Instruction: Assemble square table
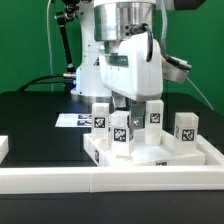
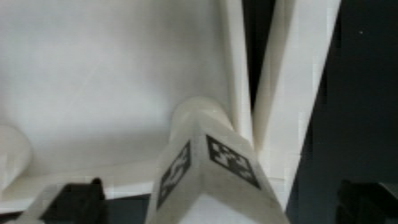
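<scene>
The white square table top (image 1: 160, 155) lies with its raised rim upward on the black table. Several white tagged legs stand upright on it: one at the exterior view's left (image 1: 100, 116), one in front (image 1: 120, 131), one behind (image 1: 155, 116) and one at the right (image 1: 186, 128). My gripper (image 1: 128, 107) hangs straight over the front leg. In the wrist view that leg (image 2: 214, 160) rises between my fingers (image 2: 75, 202), with a gap on each side. The gripper (image 2: 217, 205) is open and holds nothing. The top's flat inner face (image 2: 107, 90) fills most of the wrist view.
A long white border rail (image 1: 60, 180) runs along the front of the table. The marker board (image 1: 74, 120) lies flat behind the table top at the exterior view's left. A small white block (image 1: 3, 148) shows at the far left edge.
</scene>
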Available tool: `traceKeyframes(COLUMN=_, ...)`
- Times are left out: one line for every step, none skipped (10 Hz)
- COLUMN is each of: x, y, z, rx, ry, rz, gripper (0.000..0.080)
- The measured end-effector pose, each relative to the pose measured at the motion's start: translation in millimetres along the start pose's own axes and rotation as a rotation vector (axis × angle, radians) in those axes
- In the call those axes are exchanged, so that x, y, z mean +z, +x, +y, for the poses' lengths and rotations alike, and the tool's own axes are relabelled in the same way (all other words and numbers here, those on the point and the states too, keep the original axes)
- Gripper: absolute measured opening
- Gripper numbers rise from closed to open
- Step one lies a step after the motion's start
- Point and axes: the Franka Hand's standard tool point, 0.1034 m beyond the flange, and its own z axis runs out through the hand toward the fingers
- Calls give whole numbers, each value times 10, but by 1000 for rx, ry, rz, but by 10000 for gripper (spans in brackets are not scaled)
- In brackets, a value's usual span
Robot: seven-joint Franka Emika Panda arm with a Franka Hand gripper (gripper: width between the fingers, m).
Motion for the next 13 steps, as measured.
traceKeyframes(x=0, y=1, z=0, rx=-58, ry=0, rz=0, gripper=649)
traceKeyframes(x=0, y=0, z=0, rx=-109, ry=0, rz=0, gripper=649)
traceKeyframes(x=0, y=0, z=1, rx=-211, ry=-1, rz=1, gripper=649)
traceKeyframes(x=2, y=4, z=3, rx=-303, ry=-1, rz=1, gripper=649)
traceKeyframes(x=10, y=7, z=7, rx=-379, ry=-3, rz=1, gripper=649)
traceKeyframes(x=16, y=8, z=12, rx=-481, ry=-4, rz=0, gripper=649)
traceKeyframes(x=16, y=6, z=12, rx=-533, ry=-4, rz=0, gripper=649)
traceKeyframes(x=15, y=6, z=12, rx=-572, ry=-4, rz=0, gripper=649)
traceKeyframes(x=14, y=7, z=11, rx=-650, ry=-4, rz=1, gripper=649)
traceKeyframes(x=14, y=8, z=11, rx=-697, ry=-4, rz=1, gripper=649)
traceKeyframes(x=14, y=14, z=13, rx=-737, ry=-5, rz=1, gripper=649)
traceKeyframes(x=14, y=27, z=17, rx=-820, ry=-7, rz=2, gripper=649)
traceKeyframes(x=13, y=35, z=19, rx=-861, ry=-8, rz=3, gripper=649)
